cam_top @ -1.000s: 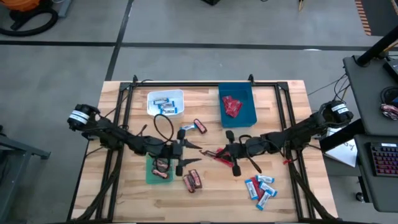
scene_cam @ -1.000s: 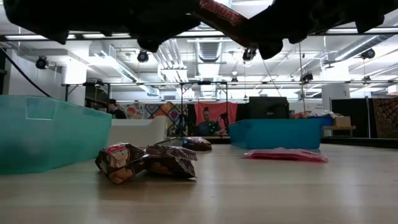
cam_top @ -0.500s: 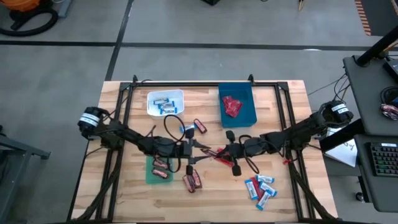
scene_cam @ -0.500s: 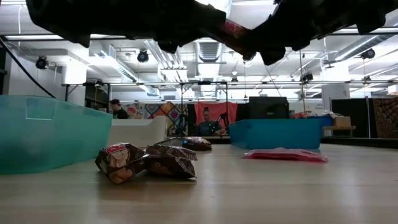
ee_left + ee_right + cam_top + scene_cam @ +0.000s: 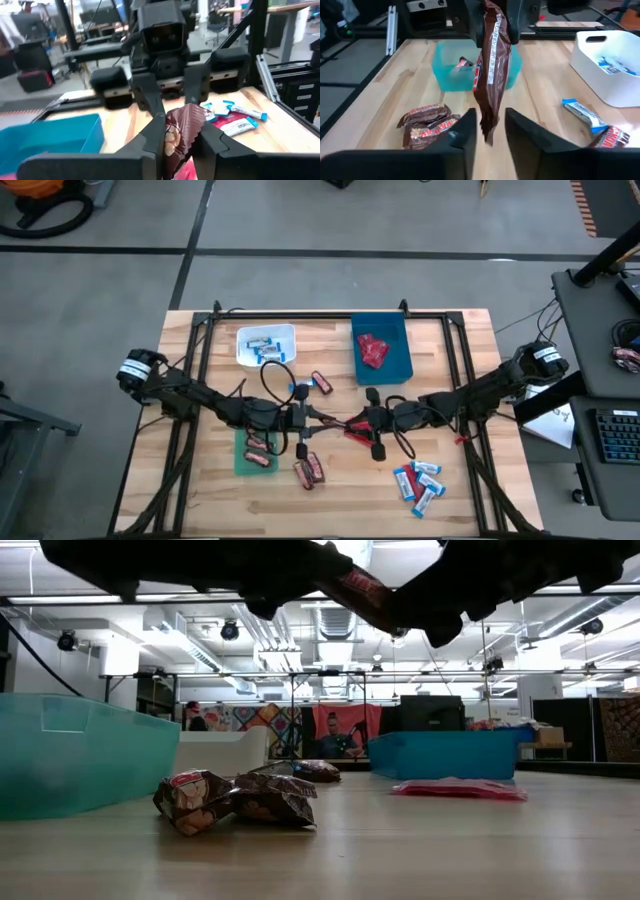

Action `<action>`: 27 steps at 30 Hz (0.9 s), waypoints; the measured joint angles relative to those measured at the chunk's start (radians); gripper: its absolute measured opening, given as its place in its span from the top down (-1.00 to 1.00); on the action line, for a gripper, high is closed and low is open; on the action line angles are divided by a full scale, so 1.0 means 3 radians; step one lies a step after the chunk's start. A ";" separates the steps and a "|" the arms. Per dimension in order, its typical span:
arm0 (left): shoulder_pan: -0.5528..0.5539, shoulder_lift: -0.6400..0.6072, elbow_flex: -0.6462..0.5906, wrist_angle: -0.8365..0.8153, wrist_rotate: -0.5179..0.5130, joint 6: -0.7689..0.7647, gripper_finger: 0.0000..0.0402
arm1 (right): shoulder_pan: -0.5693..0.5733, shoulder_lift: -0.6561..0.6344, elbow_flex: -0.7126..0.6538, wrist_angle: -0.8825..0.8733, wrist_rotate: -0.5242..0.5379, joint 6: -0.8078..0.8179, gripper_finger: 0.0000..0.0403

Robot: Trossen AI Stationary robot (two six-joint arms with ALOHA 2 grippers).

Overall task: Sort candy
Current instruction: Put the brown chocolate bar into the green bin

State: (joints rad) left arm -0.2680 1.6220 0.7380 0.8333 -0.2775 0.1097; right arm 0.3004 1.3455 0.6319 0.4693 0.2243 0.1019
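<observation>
A dark brown mini bar hangs in the air over the table's middle, between my two grippers, which face each other. My left gripper is shut on it. My right gripper is open; its fingers stand on either side of the bar's other end with a gap on each side. In the low view the bar shows high above the table. A red packet lies flat on the table under the grippers. My left gripper pinches the brown bar between its two fingers, at the end of the bar nearest it. The fingers come level from the table's left. The bar is lifted clear of the table and reaches out toward my right gripper.
A white bin with blue-and-white bars and a blue bin with red packets stand at the back. A green bin with brown bars is front left. Loose brown bars and blue-and-white bars lie near the front.
My left gripper has moved toward the table's right, up to the brown bar that my right gripper held in the air, and has shut on it. My right gripper has opened around the bar's other end. The bar stays lifted clear.
</observation>
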 joint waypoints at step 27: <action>-0.1050 -0.1767 0.0241 -0.5326 -0.0545 -0.5754 0.81 | -0.0020 -0.0066 0.0000 -0.0259 0.0250 0.0035 -0.04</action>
State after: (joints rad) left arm -0.5829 1.0919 0.8103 -0.7645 -0.4409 -1.6164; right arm 0.2943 1.3258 0.6319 0.3914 0.2993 0.1123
